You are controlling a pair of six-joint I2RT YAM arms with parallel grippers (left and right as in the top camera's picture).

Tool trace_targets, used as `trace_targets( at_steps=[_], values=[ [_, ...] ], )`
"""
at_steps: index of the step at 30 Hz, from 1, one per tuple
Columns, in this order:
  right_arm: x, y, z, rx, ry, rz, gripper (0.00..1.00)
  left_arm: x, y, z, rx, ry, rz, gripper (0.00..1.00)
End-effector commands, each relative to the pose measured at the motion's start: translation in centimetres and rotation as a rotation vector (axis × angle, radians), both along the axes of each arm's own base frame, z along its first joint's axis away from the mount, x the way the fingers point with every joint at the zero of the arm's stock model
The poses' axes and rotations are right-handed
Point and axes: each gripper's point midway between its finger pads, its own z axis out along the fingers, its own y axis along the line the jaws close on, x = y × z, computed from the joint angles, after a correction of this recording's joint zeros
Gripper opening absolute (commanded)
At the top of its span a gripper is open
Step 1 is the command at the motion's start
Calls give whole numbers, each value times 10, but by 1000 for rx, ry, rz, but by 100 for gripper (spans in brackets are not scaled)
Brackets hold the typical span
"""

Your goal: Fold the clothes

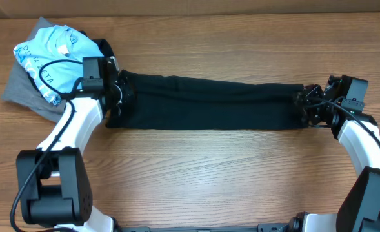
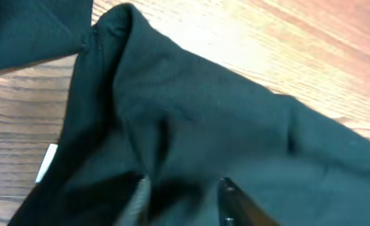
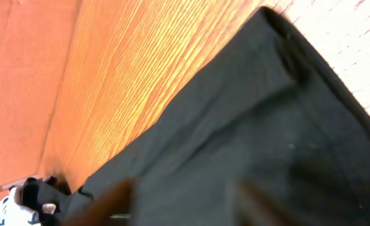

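Left gripper (image 1: 121, 96) (image 2: 185, 196): at the left end of the garment, fingers parted and opening above the dark cloth.

Right gripper (image 1: 304, 103) (image 3: 186, 202): at the opposite end, fingers parted and opening against the fabric, not pinching it.

Soft black T-shirt (image 1: 209, 103) (image 2: 222, 119) (image 3: 247, 125): plain, folded into one long narrow band lying flat across the middle of the brown wood-grain table (image 1: 209, 174), lightly creased, reaching from one gripper to the other. Small white tag (image 2: 45, 162) shows at its edge near the left gripper.

Light blue tee with dark lettering (image 1: 51, 55): crumpled in a heap at the far left corner.

Flat grey garment (image 1: 17, 90): beneath the blue tee, its corner sticking out.
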Motion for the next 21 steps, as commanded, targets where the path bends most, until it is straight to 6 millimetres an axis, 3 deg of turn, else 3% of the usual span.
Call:
trace_targets(
  at_steps=[1, 2, 3, 10, 13, 17, 21],
  values=[
    [3, -15, 3, -56, -19, 2, 90, 9, 3, 8, 4, -25, 17, 67],
    [0, -19, 1, -56, -8, -6, 90, 9, 6, 10, 5, -26, 22, 76],
    [-5, -25, -2, -59, 9, -13, 91, 9, 8, 12, 7, -21, 26, 78],
    [-39, -53, -20, -92, 111, -7, 87, -10, 24, 20, 41, 87, -12, 79],
    [-43, -55, -27, -119, 135, -3, 80, -24, 16, 16, 23, 139, -55, 77],
    [-49, -61, -54, -193, 232, -21, 80, -47, 8, 3, 40, 236, -91, 78],
    [-38, -51, -82, -175, 230, 52, 80, -64, 7, -11, 76, 303, -98, 84]
  ],
)
